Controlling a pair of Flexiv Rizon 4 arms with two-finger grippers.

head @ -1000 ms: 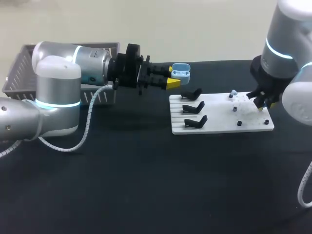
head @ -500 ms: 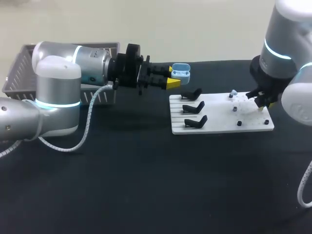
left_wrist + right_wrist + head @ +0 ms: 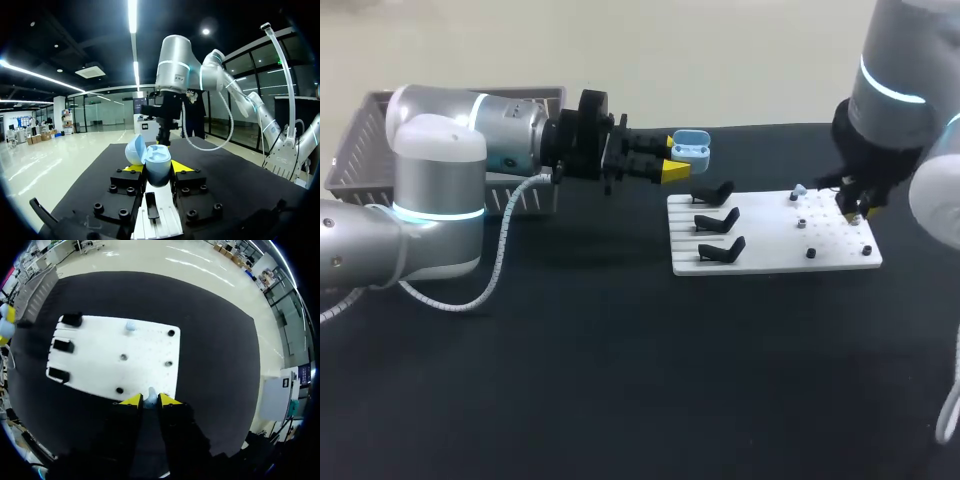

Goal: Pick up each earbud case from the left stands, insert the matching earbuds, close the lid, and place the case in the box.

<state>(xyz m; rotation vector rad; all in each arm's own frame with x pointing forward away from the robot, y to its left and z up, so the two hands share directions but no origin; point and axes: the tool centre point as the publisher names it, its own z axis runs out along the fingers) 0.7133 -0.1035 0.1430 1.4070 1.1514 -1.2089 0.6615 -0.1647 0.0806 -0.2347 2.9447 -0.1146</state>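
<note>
My left gripper point(image 3: 677, 157) is shut on a light blue earbud case point(image 3: 691, 148) with its lid open, held in the air just left of the white board point(image 3: 770, 245). In the left wrist view the case point(image 3: 150, 156) sits upright between the yellow tips of that gripper point(image 3: 156, 169). My right gripper point(image 3: 853, 209) hangs above the board's right end. Seen from the right wrist, a small pale earbud point(image 3: 150, 395) is pinched between the tips of the right gripper point(image 3: 150, 401). Another pale blue earbud point(image 3: 799, 190) rests on a peg at the board's far side.
Three empty black stands point(image 3: 716, 220) line the board's left end, and small black pegs point(image 3: 811, 253) dot its right half. A grey mesh basket point(image 3: 360, 140) stands at the far left behind my left arm. Dark tabletop lies in front of the board.
My right gripper narrowed on the earbud and rose from the board's right end. The left arm and the case have not moved.
</note>
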